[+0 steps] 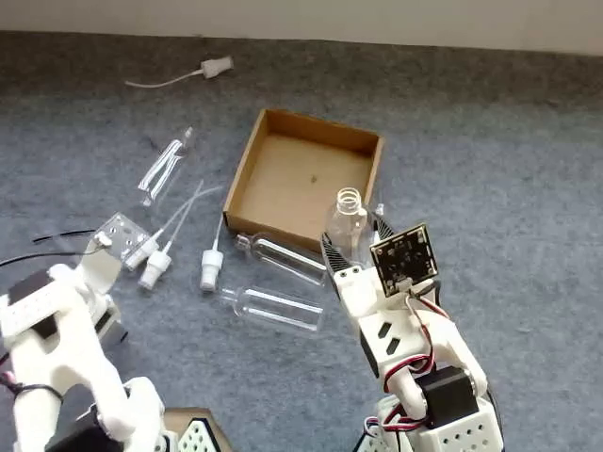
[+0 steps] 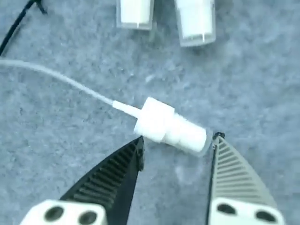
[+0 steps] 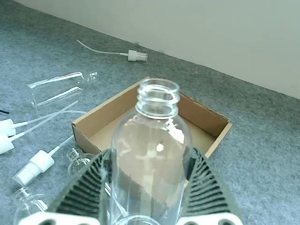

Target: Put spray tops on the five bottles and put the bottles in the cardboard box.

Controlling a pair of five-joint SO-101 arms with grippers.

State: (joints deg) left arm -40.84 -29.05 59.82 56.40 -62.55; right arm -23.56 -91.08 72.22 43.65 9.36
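White arms (image 1: 58, 350) with dark ribbed claw fingers (image 2: 111, 183).

Clear bottle (image 1: 347, 221) upright, uncapped, beside open cardboard box (image 1: 245, 171); spray tops (image 1: 154, 271) lying loose, unattached.

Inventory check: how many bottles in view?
4: held bottle upright in the right hand; second bottle lying beside the cardboard box, on the arms' side; third bottle nearer the arms; fourth bottle lying left of the box. A fifth may be hidden.
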